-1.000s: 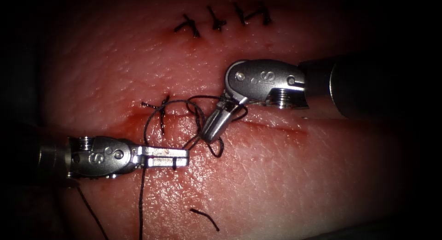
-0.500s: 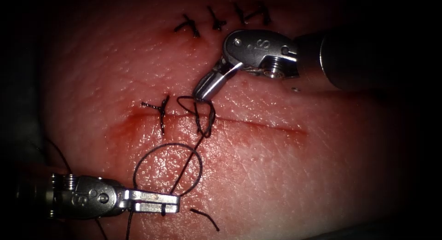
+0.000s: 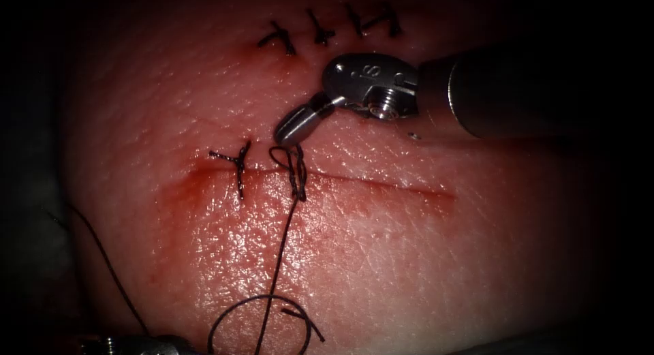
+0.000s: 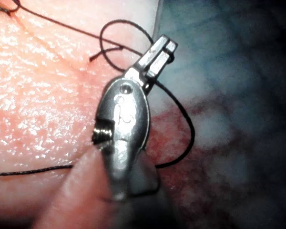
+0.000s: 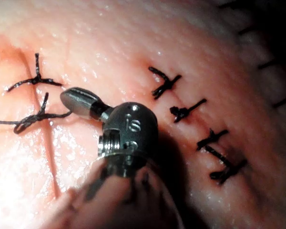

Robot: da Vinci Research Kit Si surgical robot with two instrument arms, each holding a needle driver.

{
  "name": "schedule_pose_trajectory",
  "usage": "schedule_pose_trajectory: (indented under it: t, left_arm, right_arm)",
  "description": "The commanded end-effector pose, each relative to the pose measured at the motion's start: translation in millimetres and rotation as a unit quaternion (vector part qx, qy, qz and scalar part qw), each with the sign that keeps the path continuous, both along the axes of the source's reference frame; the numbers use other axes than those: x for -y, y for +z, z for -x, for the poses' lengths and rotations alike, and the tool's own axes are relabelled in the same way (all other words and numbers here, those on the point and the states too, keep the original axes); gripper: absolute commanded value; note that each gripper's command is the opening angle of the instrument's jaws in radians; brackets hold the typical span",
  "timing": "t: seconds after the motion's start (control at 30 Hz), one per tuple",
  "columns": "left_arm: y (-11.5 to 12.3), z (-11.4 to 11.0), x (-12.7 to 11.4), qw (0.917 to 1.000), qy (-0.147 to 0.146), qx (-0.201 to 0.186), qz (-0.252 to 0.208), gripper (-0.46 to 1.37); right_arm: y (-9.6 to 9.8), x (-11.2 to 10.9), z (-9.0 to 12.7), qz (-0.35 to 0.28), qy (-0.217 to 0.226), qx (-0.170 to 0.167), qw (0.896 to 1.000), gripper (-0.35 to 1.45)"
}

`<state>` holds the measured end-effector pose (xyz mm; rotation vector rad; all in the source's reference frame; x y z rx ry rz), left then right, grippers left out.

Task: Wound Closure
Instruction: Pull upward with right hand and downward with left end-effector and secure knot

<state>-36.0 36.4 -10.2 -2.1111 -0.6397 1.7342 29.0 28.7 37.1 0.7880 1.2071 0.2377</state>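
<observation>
A horizontal cut (image 3: pixel 381 186) runs across the tissue (image 3: pixel 422 259). One finished stitch (image 3: pixel 239 165) crosses its left end. Just right of that stitch a knot (image 3: pixel 297 172) sits on the cut. My right tool (image 3: pixel 291 128) hovers just above the knot, jaws shut on the short thread end (image 5: pixel 62 114) that leads into the knot (image 5: pixel 32 119). The long thread (image 3: pixel 281 259) runs taut from the knot down to a loop (image 3: pixel 266 324) at the tissue's near edge. There my left tool (image 4: pixel 159 51) has its jaws shut on the thread (image 4: pixel 188 124).
Several older stitches (image 3: pixel 327 29) lie in a row on the tissue beyond the right tool. A short cut end of thread (image 3: pixel 304 324) lies inside the loop. Red fluid (image 3: pixel 191 191) stains the tissue around the cut's left end.
The left tool has drawn the thread down and away from the cut while the right tool rose above it. The loose loops over the cut have drawn smaller into a still loose knot.
</observation>
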Motion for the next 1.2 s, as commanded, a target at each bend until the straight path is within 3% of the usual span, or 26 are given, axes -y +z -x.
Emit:
schedule_pose_trajectory:
  t: [0.03,0.13,0.3,0.7,1.2]
  left_arm:
    - [0.0,0.3,0.8,0.9996,0.025,0.005,-0.009,-0.35]
    - [0.7,1.1,2.9,0.9959,0.087,0.015,-0.021,-0.35]
    - [1.7,2.1,5.6,0.9874,0.149,0.033,-0.041,-0.35]
    - [5.3,3.8,11.0,0.9612,0.263,0.038,-0.076,-0.35]
    - [5.9,4.4,11.1,0.9620,0.258,0.042,-0.079,-0.35]
  right_arm:
    - [0.0,-0.2,0.0,0.001,0.011,0.007,1.000,-0.35]
    - [0.4,-0.9,0.2,0.001,0.037,0.023,0.999,-0.35]
    - [0.8,-1.9,0.3,-0.005,0.055,0.038,0.998,-0.35]
    - [1.5,-3.5,0.3,0.000,0.072,0.046,0.996,-0.35]
    - [1.6,-5.3,0.9,0.080,0.099,0.107,0.986,-0.35]
